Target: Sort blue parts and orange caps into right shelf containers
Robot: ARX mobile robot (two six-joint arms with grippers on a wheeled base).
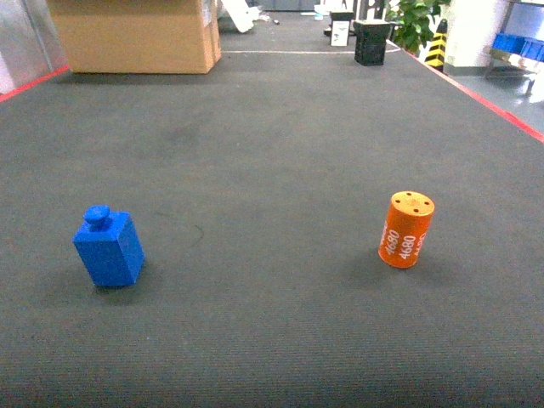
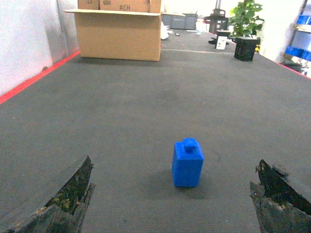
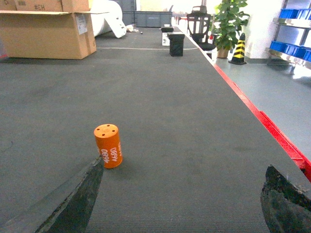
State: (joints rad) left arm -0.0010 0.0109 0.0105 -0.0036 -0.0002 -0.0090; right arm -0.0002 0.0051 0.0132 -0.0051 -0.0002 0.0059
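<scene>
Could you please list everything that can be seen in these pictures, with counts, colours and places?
blue part: one, blue, standing on the dark mat, left of the head view
orange cap: one, orange with white 4680 print, standing on the mat, right
mat: one, dark grey, red-edged, underneath everything
cardboard box: one large, brown, far left end of the mat
black crate: one, black, far end, right of centre
plant: one, green, beyond the mat's far right corner
traffic cone: one, yellow and black, on the floor right
right shelf containers: several, blue, on shelving far right
left gripper: open, short of the blue part
right gripper: open, short of the orange cap
</scene>
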